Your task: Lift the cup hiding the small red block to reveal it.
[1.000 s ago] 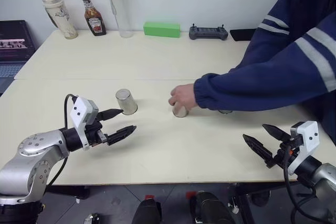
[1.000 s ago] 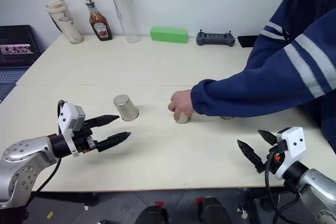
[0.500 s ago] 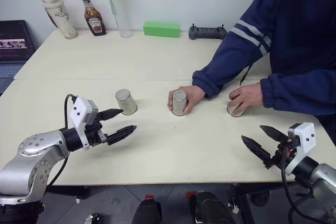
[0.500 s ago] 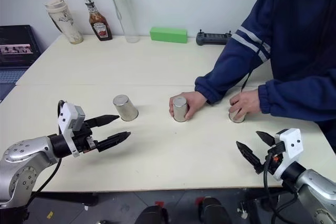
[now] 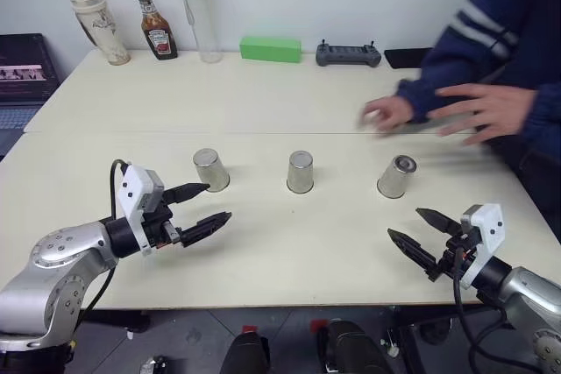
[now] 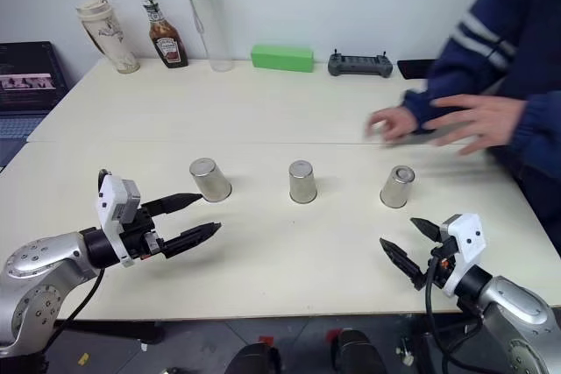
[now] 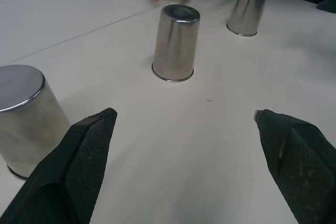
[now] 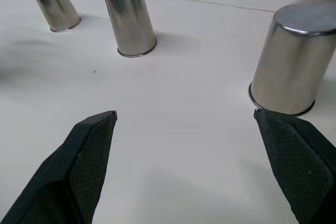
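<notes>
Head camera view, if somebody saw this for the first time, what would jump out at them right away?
Three upside-down steel cups in a row across the middle of the table: left cup, middle cup, right cup. Both robot grippers are open and empty near the table's front edge, the left gripper near the left cup, the right gripper near the right cup. A person's hands hover above the table's far right.

The ketchup bottle [image 5: 158, 26] bears a white label, its lettering too small to read.
</notes>
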`<control>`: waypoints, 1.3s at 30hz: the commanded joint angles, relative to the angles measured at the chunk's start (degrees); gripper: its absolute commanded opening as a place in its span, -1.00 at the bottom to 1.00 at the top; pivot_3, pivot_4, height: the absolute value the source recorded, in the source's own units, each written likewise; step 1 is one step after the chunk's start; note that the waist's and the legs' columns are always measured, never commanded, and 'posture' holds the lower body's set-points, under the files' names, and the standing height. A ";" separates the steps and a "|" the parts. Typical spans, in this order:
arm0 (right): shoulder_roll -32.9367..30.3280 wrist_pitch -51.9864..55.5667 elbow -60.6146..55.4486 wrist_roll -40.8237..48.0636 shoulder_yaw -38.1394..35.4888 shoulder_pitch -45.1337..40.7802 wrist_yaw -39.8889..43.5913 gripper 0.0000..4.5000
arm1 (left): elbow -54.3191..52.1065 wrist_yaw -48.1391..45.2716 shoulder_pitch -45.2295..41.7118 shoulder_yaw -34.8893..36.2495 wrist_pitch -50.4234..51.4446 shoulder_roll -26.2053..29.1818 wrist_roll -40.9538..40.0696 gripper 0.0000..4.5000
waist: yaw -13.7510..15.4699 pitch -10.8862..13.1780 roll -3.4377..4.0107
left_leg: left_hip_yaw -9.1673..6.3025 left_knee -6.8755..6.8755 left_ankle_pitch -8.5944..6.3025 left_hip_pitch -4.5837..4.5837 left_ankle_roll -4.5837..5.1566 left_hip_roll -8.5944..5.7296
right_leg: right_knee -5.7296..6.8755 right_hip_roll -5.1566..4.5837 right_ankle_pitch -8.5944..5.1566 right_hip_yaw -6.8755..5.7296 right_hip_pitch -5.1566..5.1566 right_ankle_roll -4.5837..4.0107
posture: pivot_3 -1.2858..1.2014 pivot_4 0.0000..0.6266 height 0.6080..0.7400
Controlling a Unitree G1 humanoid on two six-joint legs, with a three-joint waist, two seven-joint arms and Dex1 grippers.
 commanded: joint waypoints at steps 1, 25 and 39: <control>0.84 -3.97 1.60 -2.47 2.83 -2.49 1.81 0.98 | -2.80 -0.43 0.26 1.37 -2.23 -0.71 -1.45 1.00 | 0.02 0.00 0.00 | -0.01 0.01 0.00 0.01 0.00 0.00 | 0.01 0.00 0.00 -0.01 0.01 0.00 | 0.03 -0.52 1.00; 14.54 -14.46 31.11 -16.26 21.49 -31.05 5.76 0.98 | -1.53 -1.65 -1.35 -0.65 -4.83 -1.05 -1.57 1.00 | -0.03 0.00 0.00 | -0.04 0.02 0.00 -0.01 0.00 0.02 | 0.05 0.01 0.06 -0.04 -0.02 -0.11 | 0.03 -0.52 1.00; 23.34 -17.42 51.61 -18.62 21.98 -46.18 7.07 0.98 | -2.03 -0.68 -0.92 -0.34 -5.05 -1.11 -1.24 1.00 | -0.09 0.01 0.01 | -0.02 0.02 0.00 -0.04 0.00 0.01 | 0.04 -0.01 0.21 -0.04 -0.05 -0.35 | 0.03 -0.52 1.00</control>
